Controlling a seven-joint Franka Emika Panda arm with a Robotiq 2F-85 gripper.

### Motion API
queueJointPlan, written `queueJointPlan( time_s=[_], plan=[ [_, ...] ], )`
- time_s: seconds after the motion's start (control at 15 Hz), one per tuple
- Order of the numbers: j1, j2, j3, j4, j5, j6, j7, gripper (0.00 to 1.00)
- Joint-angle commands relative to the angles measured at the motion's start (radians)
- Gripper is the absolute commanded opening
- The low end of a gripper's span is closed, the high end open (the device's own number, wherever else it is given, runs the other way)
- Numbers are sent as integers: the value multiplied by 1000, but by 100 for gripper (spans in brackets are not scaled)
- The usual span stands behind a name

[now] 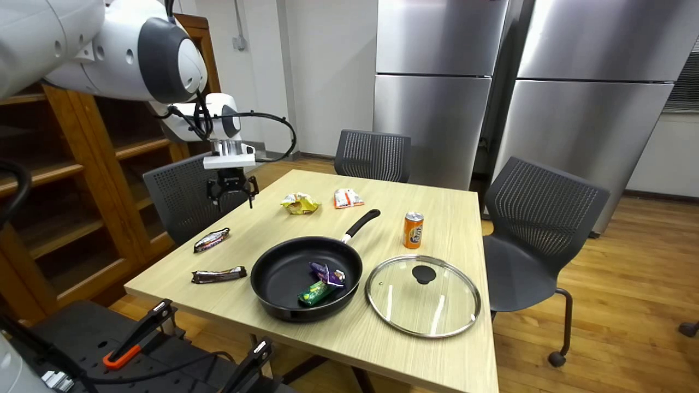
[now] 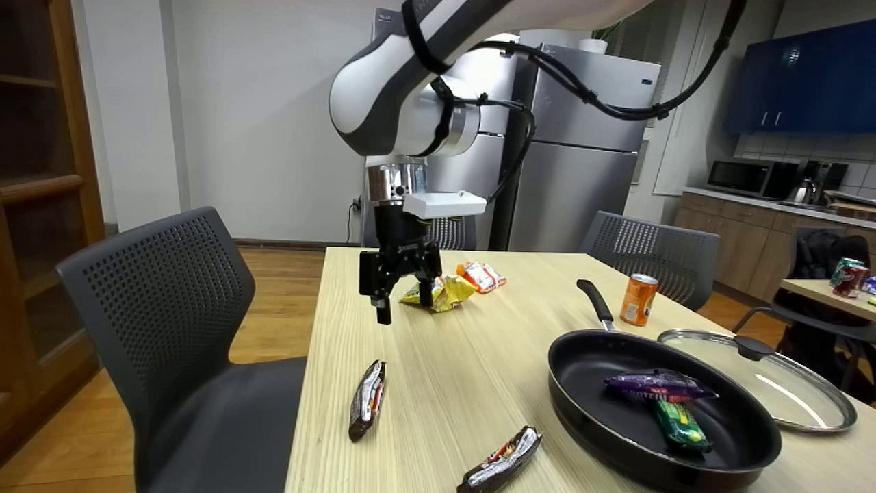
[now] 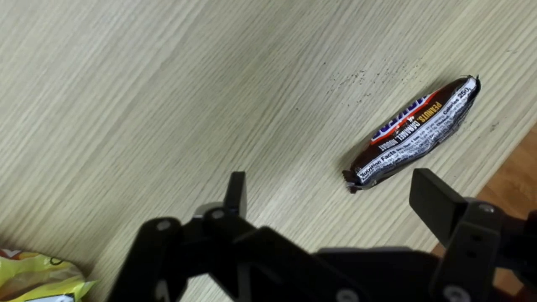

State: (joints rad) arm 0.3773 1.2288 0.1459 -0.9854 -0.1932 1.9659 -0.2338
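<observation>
- Wrist view: gripper point(image 3: 329, 180) spread apart, holding nothing; candy bar point(image 3: 413, 134) right of centre, near the edge of the table point(image 3: 188, 105). Likely trouble: off-centre descent could pin its end; a nudge could send it over.
- In an exterior view: pale wood-grain table centre; refrigerators point(image 1: 431, 109) upper right, cabinet point(image 1: 101, 196) left.
- In an exterior view: chair point(image 2: 171, 287) left, blue cupboards point(image 2: 801, 82) upper right.

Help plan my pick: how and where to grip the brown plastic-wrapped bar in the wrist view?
Grip the narrow brown plastic-wrapped bar mid-length from above, probably; it lies diagonally, long sides exposed, so turn the black end effector across its width.
</observation>
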Motion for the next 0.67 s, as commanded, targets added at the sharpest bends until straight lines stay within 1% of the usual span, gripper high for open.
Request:
queueJointPlan(
  time_s=[0.0, 0.27, 0.6],
  plan=[
    [-8, 3, 10, -12, 51, 48, 94, 100],
    [3, -1, 7, -59, 102, 131, 220, 100],
    [24, -12, 4, -166, 160, 287, 387, 100]
  ],
)
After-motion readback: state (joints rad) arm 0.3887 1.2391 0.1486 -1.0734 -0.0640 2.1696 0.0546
